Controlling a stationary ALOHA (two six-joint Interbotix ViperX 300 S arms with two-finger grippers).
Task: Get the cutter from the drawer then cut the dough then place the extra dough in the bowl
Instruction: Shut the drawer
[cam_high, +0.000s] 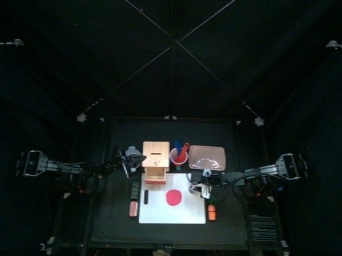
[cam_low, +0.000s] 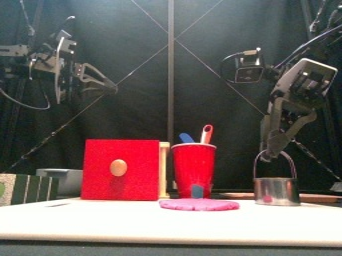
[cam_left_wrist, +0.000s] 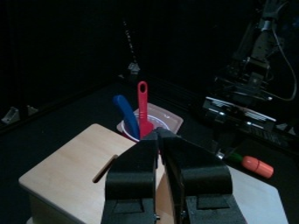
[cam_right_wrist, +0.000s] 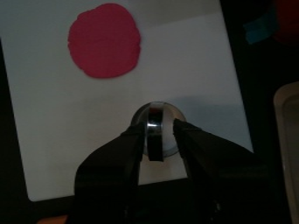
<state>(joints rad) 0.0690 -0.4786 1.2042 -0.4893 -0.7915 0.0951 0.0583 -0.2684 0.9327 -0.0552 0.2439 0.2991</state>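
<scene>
My right gripper (cam_right_wrist: 159, 140) is shut on the wire handle of the round metal cutter (cam_low: 277, 190), which hangs low over the right part of the white cutting board (cam_high: 191, 213). The flat pink dough disc (cam_low: 199, 205) lies on the board left of the cutter, apart from it (cam_right_wrist: 105, 41). The pale wooden box (cam_high: 156, 158) shows its red drawer front (cam_low: 123, 170) toward the table's front. My left gripper (cam_left_wrist: 160, 149) hovers high above the box, its jaws shut on nothing. The pinkish tray (cam_high: 207, 158) stands behind the board at the right.
A red cup (cam_low: 194, 168) holding a blue and a red toy knife stands between box and tray. A small red thing (cam_high: 132, 208) lies on the table left of the board.
</scene>
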